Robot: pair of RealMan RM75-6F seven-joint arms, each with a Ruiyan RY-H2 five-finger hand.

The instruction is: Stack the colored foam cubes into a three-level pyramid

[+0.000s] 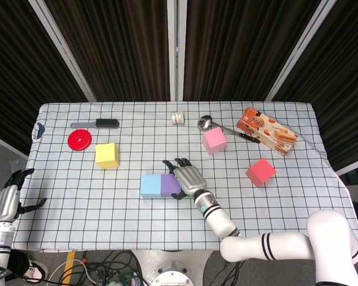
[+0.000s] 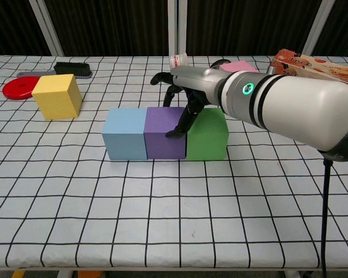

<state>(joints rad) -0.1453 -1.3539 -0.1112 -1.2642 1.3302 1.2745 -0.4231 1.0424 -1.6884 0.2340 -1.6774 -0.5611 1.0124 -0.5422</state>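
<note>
No legible writing on orange snack box (image 1: 267, 129); print too small to read. Your right hand (image 2: 188, 87) is around purple cube, fingers behind it, thumb at its front. Light blue cube (image 2: 124, 135), purple, green form touching row mid-surface (image 1: 107, 220). Yellow cube (image 1: 107, 155), pink cube (image 1: 214, 140), red cube (image 1: 261, 171) lie apart. Your left hand (image 1: 7, 199) off surface edge, holds nothing, fingers apart.
</note>
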